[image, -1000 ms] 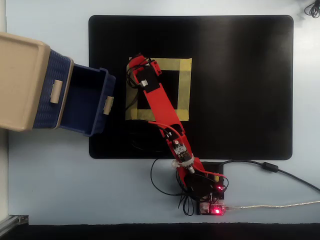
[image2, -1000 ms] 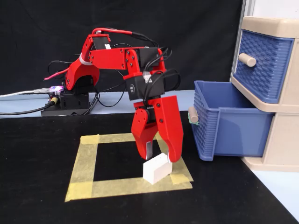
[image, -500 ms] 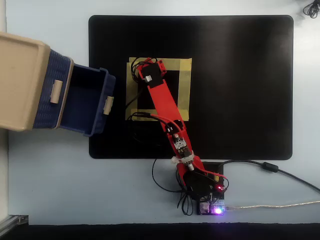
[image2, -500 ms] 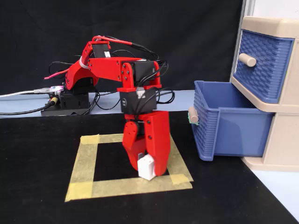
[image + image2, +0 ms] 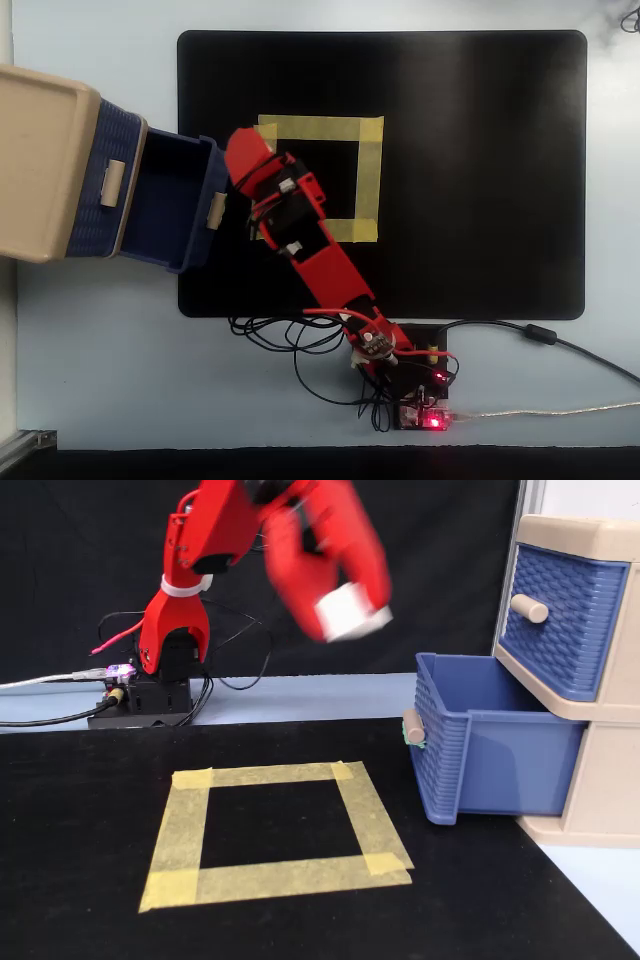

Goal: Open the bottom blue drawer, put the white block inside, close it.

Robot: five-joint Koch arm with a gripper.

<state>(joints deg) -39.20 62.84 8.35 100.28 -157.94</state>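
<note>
I have the block [image 5: 348, 612] clamped in the jaws of the gripper [image 5: 345, 605], lifted high above the tape square [image 5: 272, 829] and not yet over the bottom drawer [image 5: 495, 742], which stands pulled out of the cabinet [image 5: 598, 785]. The fixed view is smeared with motion, so I cannot judge how much of the block the jaws cover; it seems to stick out below the tips.

Risks as I read them:
- A shallow hold plus a fast swing could let the block slip and fall onto the mat [image 5: 470, 170], short of the drawer.
- In the overhead view the gripper [image 5: 243, 152] sits just beside the drawer's front wall [image 5: 214, 205]. Descending too early could strike that wall or the handle [image 5: 411, 726] and push the drawer partly shut.
- The upper drawer [image 5: 562, 618] overhangs the back of the bin; I would release near the front.
</note>
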